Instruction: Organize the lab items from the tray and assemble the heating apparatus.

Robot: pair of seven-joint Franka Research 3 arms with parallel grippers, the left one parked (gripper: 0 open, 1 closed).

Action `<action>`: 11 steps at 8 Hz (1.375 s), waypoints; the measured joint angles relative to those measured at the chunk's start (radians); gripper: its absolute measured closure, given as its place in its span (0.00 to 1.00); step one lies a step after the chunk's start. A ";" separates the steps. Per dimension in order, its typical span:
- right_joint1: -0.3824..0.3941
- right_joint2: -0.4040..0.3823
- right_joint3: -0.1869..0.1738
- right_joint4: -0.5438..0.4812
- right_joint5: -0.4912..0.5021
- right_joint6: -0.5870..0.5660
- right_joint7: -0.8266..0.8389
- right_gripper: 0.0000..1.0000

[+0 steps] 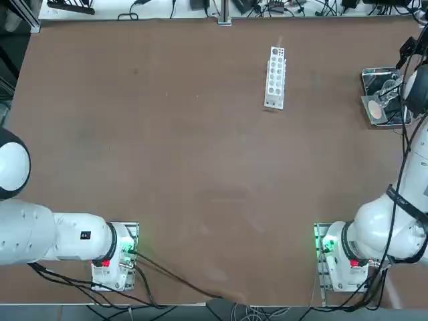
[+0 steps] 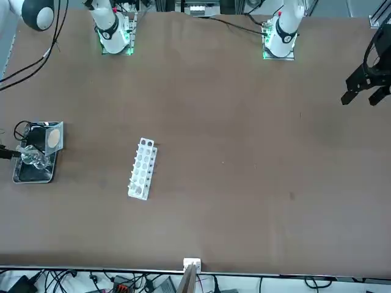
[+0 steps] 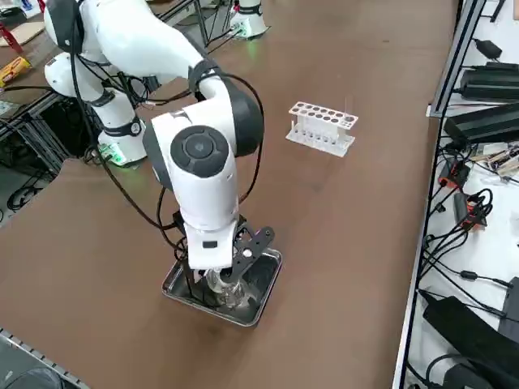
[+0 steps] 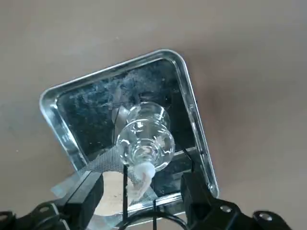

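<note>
Three items in play: all sitting in the tray, none lifted out yet.
Tray [image 4: 191,103]: shiny steel, stiff, rim raised; parked at the table's far right edge, well apart from the white rack [image 1: 275,77].
Right gripper [image 4: 141,191]: hovering directly over the tray, jaws spread wide, holding nothing.
Mesh [image 4: 111,189]: thin, flat, probably light and slightly floppy; lying at one end of the tray, best pinched by an edge.
Wire stand [image 4: 125,191]: thin black rods, light but springy; partly hidden, grasp on one leg.
Burner [image 4: 144,139]: clear glass, likely slick and fragile; sitting mid-tray, wick [image 4: 142,171] toward the fingers; best taken gently across the round body.
</note>
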 joint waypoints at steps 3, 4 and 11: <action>-0.006 0.022 0.000 -0.004 0.000 0.000 -0.007 0.03; -0.008 0.022 0.000 -0.010 0.001 0.000 -0.009 0.03; -0.011 0.047 0.001 -0.026 0.045 0.036 -0.048 0.09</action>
